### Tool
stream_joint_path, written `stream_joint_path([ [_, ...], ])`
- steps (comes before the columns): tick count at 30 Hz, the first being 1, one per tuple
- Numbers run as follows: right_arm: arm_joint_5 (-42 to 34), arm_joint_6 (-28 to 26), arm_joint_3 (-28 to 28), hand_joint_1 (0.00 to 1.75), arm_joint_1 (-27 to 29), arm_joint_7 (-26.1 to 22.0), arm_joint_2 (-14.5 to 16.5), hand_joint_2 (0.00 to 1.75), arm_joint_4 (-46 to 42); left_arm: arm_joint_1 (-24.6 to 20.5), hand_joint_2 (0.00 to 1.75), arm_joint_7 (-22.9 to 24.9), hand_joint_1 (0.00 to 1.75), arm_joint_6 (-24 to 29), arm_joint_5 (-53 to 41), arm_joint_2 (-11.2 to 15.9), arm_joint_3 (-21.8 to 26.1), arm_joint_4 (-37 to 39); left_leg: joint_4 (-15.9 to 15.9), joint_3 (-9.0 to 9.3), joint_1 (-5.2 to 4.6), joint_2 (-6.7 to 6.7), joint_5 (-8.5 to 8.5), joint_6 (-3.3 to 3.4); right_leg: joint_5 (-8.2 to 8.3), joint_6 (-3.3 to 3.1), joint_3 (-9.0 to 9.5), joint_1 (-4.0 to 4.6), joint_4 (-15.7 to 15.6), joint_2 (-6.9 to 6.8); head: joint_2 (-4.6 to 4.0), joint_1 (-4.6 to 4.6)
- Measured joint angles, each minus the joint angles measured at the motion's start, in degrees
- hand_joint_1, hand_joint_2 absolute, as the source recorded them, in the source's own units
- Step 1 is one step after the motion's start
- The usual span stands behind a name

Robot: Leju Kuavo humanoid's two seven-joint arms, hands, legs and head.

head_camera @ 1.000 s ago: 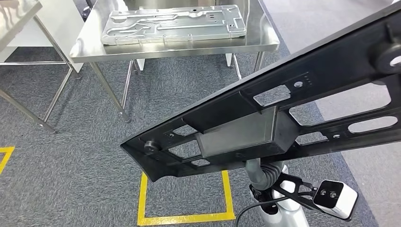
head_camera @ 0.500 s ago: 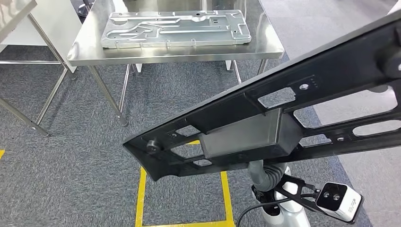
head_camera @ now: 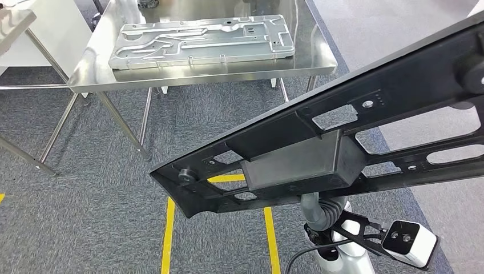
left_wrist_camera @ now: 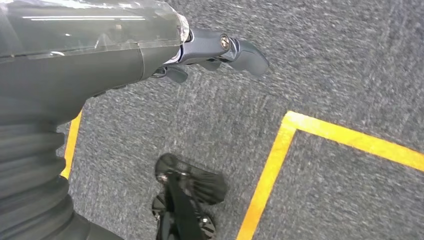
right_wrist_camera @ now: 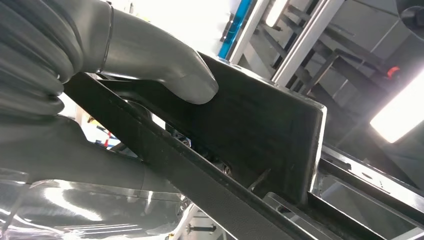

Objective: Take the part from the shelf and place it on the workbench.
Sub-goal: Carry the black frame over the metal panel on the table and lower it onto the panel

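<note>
Part (head_camera: 342, 137): long black frame with holes and grey box in middle, tilted, up in air above grey carpet. Right hand (right_wrist_camera: 100, 60) grasps it. Left hand (left_wrist_camera: 220, 50) hangs loose, holds nothing. Shiny workbench (head_camera: 91, 68) far ahead.

No readable text, labels, brands or numbers on any surface, plain yellow floor lines (head_camera: 168, 234) unlettered

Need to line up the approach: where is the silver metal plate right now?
In the head view, the silver metal plate lies flat on the stainless steel workbench, upper left, beyond the long black frame part.
</note>
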Motion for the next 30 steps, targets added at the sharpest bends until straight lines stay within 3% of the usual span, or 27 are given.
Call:
stream_joint_path([
  [2, 0.0, -0.1, 0.0, 1.75, -0.1, 0.0, 0.0, 1.75, 0.1, 0.1, 1.75, 0.0, 0.0, 0.0, 0.0, 0.0, 0.0, 0.0, -7.1, 2.23, -0.15, -0.03, 5.27, 0.69, -1.02, 0.15, 1.44, 0.1, -0.1, 0.06, 0.0, 0.01],
  [4, 0.0, -0.1, 0.0, 1.75, -0.2, 0.0, 0.0, 1.75, 0.1, 0.0, 1.75, 0.0, 0.0, 0.0, 0.0, 0.1, 0.0, 0.0, -13.3, 4.72, -0.59, -0.06, 7.89, 1.51, -1.83, 0.61, 2.28, 0.23, -0.2, 0.13, 0.0, 0.01],
  [6, 0.1, -0.1, 0.0, 1.75, -0.3, 0.0, 0.0, 1.75, 0.2, 0.0, 1.75, 0.0, 0.0, 0.0, 0.0, 0.2, 0.0, 0.0, -15.1, 5.45, -0.94, -0.07, 7.41, 2.13, -1.92, 1.33, 2.51, 0.29, -0.2, 0.17, 0.0, 0.01],
  [9, 0.1, -0.2, 0.0, 1.75, -0.5, 0.0, 0.0, 1.75, 0.2, 0.0, 1.75, 0.0, 0.0, -0.1, 0.0, 0.2, 0.0, 0.0, -16.3, 6.96, -0.59, -0.27, 6.98, 3.02, -2.31, 2.24, 2.27, 0.26, 1.5, 0.04, 0.0, 0.02],
  [11, 0.1, -0.1, 0.0, 1.75, -0.6, 0.0, 0.0, 1.75, 0.2, -0.1, 1.75, 0.0, 0.0, -0.3, 0.0, 0.2, 0.0, 0.0, -16.8, 8.06, -0.39, -0.35, 6.52, 3.51, -4.49, 2.74, -0.96, 0.08, 7.3, 0.01, 0.0, 0.03],
  [13, 0.1, -0.2, 0.0, 1.75, -0.5, 0.0, 0.0, 1.75, 0.2, -0.1, 1.75, 0.0, 0.0, -0.5, -0.1, 0.2, 0.0, 0.0, -16.8, 8.7, -0.39, -0.38, 5.84, 3.67, -6.92, 3.14, -6.06, -0.1, 14.4, -0.01, 0.0, 0.02],
  [14, 0.1, -0.2, 0.0, 1.75, -0.4, 0.0, 0.0, 1.75, 0.2, 0.0, 1.75, 0.0, 0.0, -0.6, -0.1, 0.2, 0.0, 0.0, -16.8, 9.13, -0.39, -0.39, 5.44, 3.63, -6.96, 3.27, -7.92, -0.2, 16.1, -0.01, 0.0, 0.02],
  [15, 0.1, -0.2, 0.0, 1.75, -0.4, 0.0, 0.0, 1.75, 0.2, 0.0, 1.75, 0.0, 0.0, -0.6, -0.2, 0.2, 0.0, 0.0, -16.8, 9.66, -0.38, -0.41, 5.01, 3.55, -5.81, 3.31, -8.7, -0.28, 15.7, -0.02, 0.0, 0.02],
  [16, 0.0, -0.2, 0.0, 1.75, -0.4, 0.0, 0.0, 1.75, 0.2, 0.1, 1.75, -0.1, 0.0, -0.7, -0.2, 0.2, 0.0, 0.0, -16.8, 10.38, -0.38, -0.43, 4.5, 3.42, -3.44, 3.27, -8.46, -0.34, 13.2, -0.05, 0.0, 0.02],
  [18, 0.0, -0.2, 0.0, 1.75, -0.3, 0.0, 0.0, 1.75, 0.2, 0.1, 1.75, -0.1, 0.0, -0.7, -0.2, 0.1, 0.0, 0.0, -16.8, 11.7, -0.4, -0.45, 3.42, 3.03, 2.13, 2.97, -6.27, -0.32, 5.5, -0.24, 0.0, 0.02],
  [19, 0.0, -0.1, 0.0, 1.75, -0.3, 0.0, 0.0, 1.75, 0.2, 0.0, 1.75, -0.1, 0.0, -0.7, -0.1, 0.1, 0.0, 0.0, -16.8, 12.11, -0.43, -0.44, 2.93, 2.72, 3.53, 2.65, -5.44, -0.15, 2.6, -0.34, 0.0, 0.03],
  [20, 0.0, -0.1, 0.0, 1.75, -0.2, 0.0, 0.0, 1.75, 0.2, 0.0, 1.75, -0.1, 0.0, -0.6, -0.1, 0.1, 0.0, 0.0, -16.9, 12.32, -0.45, -0.4, 2.55, 2.37, 4.12, 2.26, -5.08, 0.04, 1.0, -0.4, 0.0, 0.03],
  [23, 0.0, 0.0, 0.0, 1.75, -0.1, 0.0, 0.0, 1.75, 0.0, -0.1, 1.75, -0.1, 0.0, -0.5, 0.0, 0.0, 0.0, 0.0, -16.4, 13.03, -0.48, -0.29, 2.41, 1.3, 3.59, 1.02, -4.21, 0.14, 0.2, -0.23, 0.0, 0.02],
  [25, 0.0, -0.1, 0.0, 1.75, -0.2, 0.0, 0.0, 1.75, -0.1, -0.3, 1.75, -0.1, 0.0, -0.5, 0.0, 0.0, 0.0, 0.0, -13.0, 11.96, -0.32, -0.31, 1.74, 0.92, 3.02, 0.34, -2.81, -0.02, -0.3, -0.19, 0.0, 0.01],
  [28, 0.1, -0.2, 0.0, 1.75, -0.4, 0.0, 0.1, 1.75, -0.1, -0.4, 1.75, -0.1, 0.0, -0.4, 0.0, 0.0, 0.0, 0.0, -2.6, 5.56, -0.09, -0.33, -2.51, 0.38, 1.76, -0.05, -1.23, 0.02, -0.5, -0.18, 0.0, 0.01],
  [29, 0.1, -0.2, 0.0, 1.75, -0.3, 0.0, 0.1, 1.75, -0.1, -0.2, 1.75, -0.1, 0.0, -0.4, 0.0, 0.0, 0.0, 0.0, -0.3, 3.6, -0.07, -0.32, -3.55, 0.19, 1.26, -0.05, -0.67, 0.05, -0.5, -0.11, 0.0, 0.0],
  [30, 0.0, -0.2, 0.0, 1.75, -0.3, 0.0, 0.1, 1.75, -0.1, -0.1, 1.75, 0.0, 0.0, -0.4, 0.0, 0.0, 0.0, 0.0, 0.0, 2.46, -0.06, -0.32, -3.49, 0.07, 0.73, -0.01, 0.01, 0.06, -0.5, -0.03, 0.0, 0.0],
])
